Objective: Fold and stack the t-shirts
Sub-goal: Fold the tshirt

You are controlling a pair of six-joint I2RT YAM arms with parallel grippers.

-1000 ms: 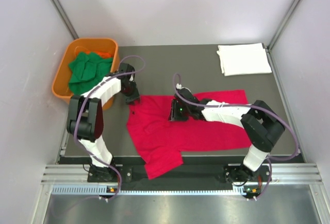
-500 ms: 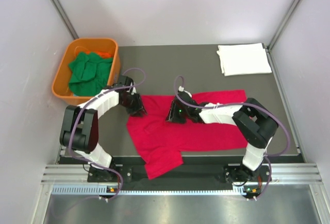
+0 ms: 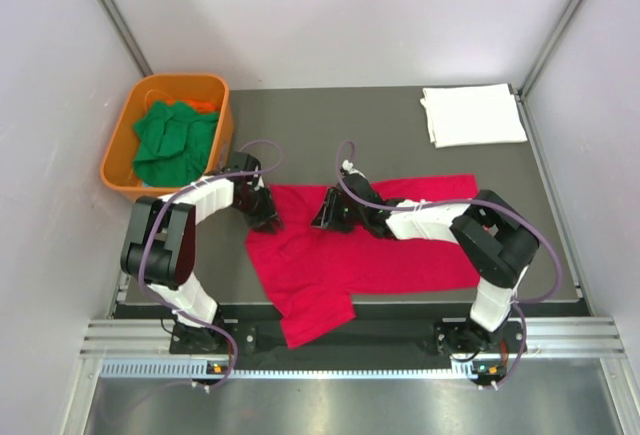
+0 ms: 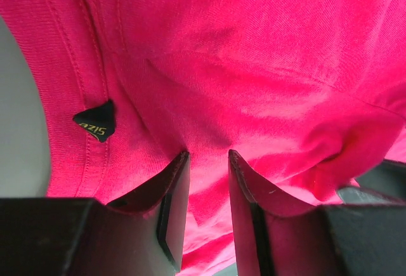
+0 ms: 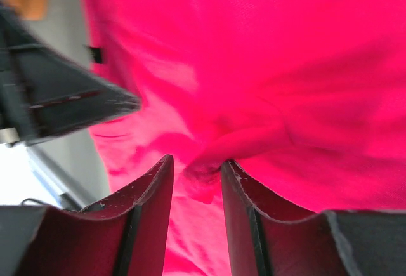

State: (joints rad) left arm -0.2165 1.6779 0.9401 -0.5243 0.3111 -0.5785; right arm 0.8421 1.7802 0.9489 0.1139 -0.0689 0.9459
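The red t-shirt lies spread and rumpled on the dark table, one sleeve hanging over the near edge. My left gripper is down on its upper left corner by the collar. Its jaws stand narrowly apart, over red cloth, in the left wrist view. My right gripper is down on the shirt's top edge just to the right, closing on a raised fold of red cloth in the right wrist view. A folded white t-shirt lies at the back right. Green t-shirts are bunched in the tub.
The orange plastic tub stands at the back left, close behind my left arm. A small black size label sits on the collar seam. The left gripper's body shows close by in the right wrist view. Grey walls enclose the table.
My left gripper has moved right and nearer, onto the shirt's collar corner. My right gripper has slid left along the top edge, so the two grippers now sit closer together.
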